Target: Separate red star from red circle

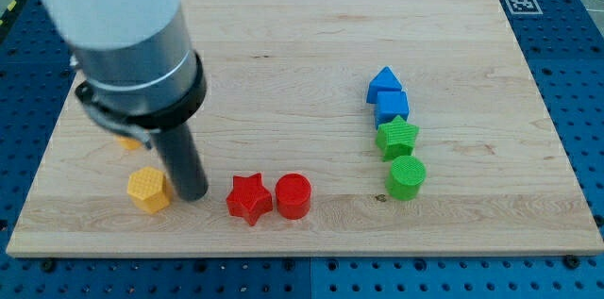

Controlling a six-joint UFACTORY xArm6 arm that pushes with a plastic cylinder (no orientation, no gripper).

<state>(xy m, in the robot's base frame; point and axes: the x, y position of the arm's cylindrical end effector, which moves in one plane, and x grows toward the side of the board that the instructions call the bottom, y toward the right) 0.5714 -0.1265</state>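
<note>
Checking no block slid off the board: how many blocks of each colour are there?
Red: 2, red star, red circle
Blue: 2
Green: 2
Yellow: 2, one mostly hidden
Total: 8

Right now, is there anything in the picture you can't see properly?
- Camera view: a yellow block peeks out from behind the arm at the view's left; its shape is hidden.
- My tip sits between the yellow hexagon and the red star; whether it touches the hexagon cannot be told.
</note>
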